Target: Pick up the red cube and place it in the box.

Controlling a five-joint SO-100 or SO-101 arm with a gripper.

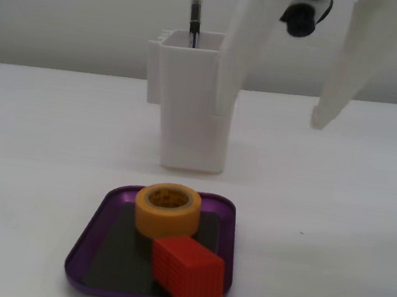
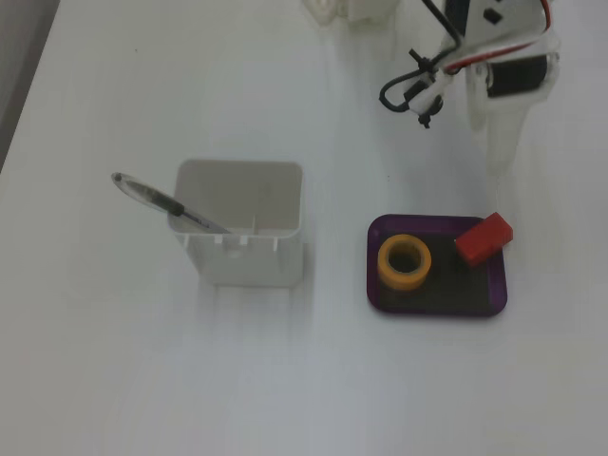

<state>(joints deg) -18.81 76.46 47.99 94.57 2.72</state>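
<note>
The red cube (image 1: 188, 272) lies tilted in the purple box (image 1: 106, 213), propped on the rim at one corner. In the other fixed view the red cube (image 2: 483, 237) sits over the top right corner of the box (image 2: 380, 285). My gripper (image 1: 272, 118) hangs open and empty above and behind the box, apart from the cube, its two white fingers (image 1: 338, 86) spread wide. From above, the gripper (image 2: 486, 171) is just beyond the box's far edge.
An orange-yellow tape roll (image 1: 167, 210) stands in the box next to the cube, also seen from above (image 2: 405, 261). A tall white container (image 1: 193, 104) with a pen (image 1: 195, 12) stands behind the box; from above it (image 2: 242, 228) is left of the box.
</note>
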